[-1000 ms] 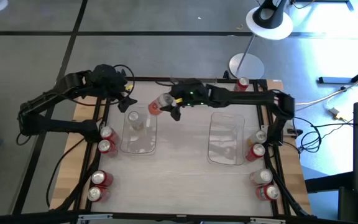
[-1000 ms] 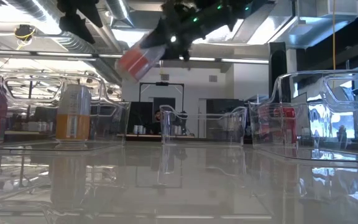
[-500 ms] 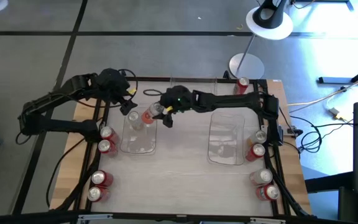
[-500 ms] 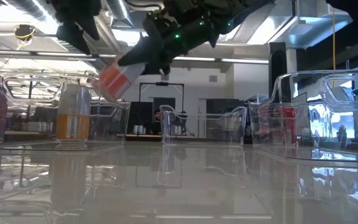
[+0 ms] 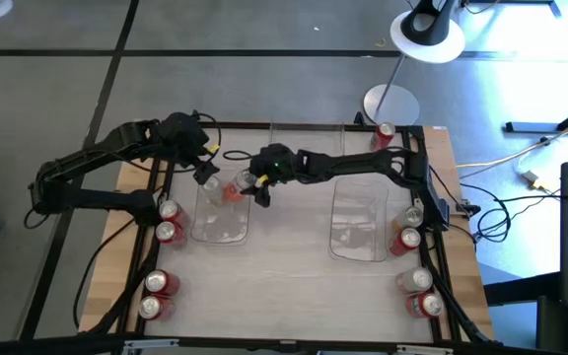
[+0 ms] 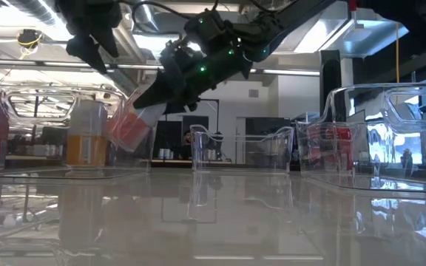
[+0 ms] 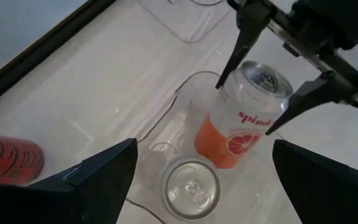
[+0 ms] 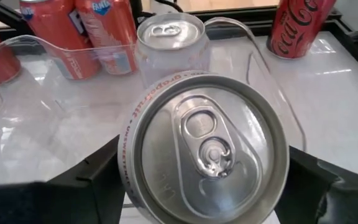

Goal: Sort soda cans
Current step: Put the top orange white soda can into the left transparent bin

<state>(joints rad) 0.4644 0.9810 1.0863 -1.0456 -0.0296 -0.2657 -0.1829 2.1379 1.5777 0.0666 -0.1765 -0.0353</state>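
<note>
The right gripper (image 5: 248,184) reaches across the upper middle of the high view, its fingers (image 7: 241,43) clamped on either side of a tilted grapefruit can (image 5: 235,186), pale at the top and orange-red below. The can hangs over the upper end of the left clear bin (image 5: 220,233), which sits left of centre in the frame. In the low view the same can (image 6: 130,127) leans at the left of the picture, level with the bin's wall. The right wrist view looks straight down on its silver lid and pull tab (image 8: 205,147).

A second pale can (image 5: 212,187) stands upright inside that bin, just beside the held one; the left wrist view shows its silver top (image 7: 190,188) below the grapefruit can (image 7: 241,118).

The left gripper (image 5: 205,162) hovers at the bin's upper left corner, its fingers (image 7: 98,177) spread apart with nothing between them.

Red cans stand along the left edge of the tabletop (image 5: 284,286): a pair (image 5: 170,221) beside the left bin and another pair (image 5: 156,294) lower down. On the right side, a red can (image 5: 386,133) stands at the upper right corner, further cans (image 5: 408,229) sit beside the right clear bin (image 5: 359,219), and two more (image 5: 418,293) lower right.
</note>
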